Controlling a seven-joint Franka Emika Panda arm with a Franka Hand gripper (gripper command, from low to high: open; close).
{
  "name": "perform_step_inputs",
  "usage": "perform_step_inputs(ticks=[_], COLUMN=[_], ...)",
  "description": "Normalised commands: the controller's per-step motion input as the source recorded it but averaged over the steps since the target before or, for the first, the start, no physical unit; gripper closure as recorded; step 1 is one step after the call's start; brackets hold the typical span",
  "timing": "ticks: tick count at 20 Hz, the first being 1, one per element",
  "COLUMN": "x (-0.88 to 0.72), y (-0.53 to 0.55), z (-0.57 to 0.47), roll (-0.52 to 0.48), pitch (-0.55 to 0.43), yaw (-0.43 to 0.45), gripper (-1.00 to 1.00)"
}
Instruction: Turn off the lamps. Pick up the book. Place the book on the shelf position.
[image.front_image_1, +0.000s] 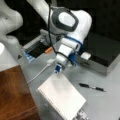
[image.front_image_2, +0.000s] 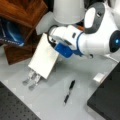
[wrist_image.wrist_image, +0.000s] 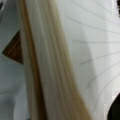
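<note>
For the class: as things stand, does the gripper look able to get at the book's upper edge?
Probably yes: the gripper is already at the upper edge of the tilted book, with nothing between them; the pen lies clear.

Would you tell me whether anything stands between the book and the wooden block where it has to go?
Nothing visible does. The gripper is at the top edge of the book, which is tilted up over the metal stand. Only bare table lies between it and the wooden block, at a front view's left.
</note>
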Motion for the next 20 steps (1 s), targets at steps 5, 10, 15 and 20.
perform_step_inputs(ticks=[5,10,15,20], x=[0.17,0.21,0.26,0.33], y=[0.18,0.24,0.25,0.25], z=[-0.14,-0.16,-0.16,-0.14], roll=[-0.501,-0.496,-0.435,-0.416], pitch=[-0.008,-0.014,-0.018,-0.034], yaw=[-0.021,-0.097,-0.15,-0.162], gripper=[-1.0,-1.0,-1.0,-1.0])
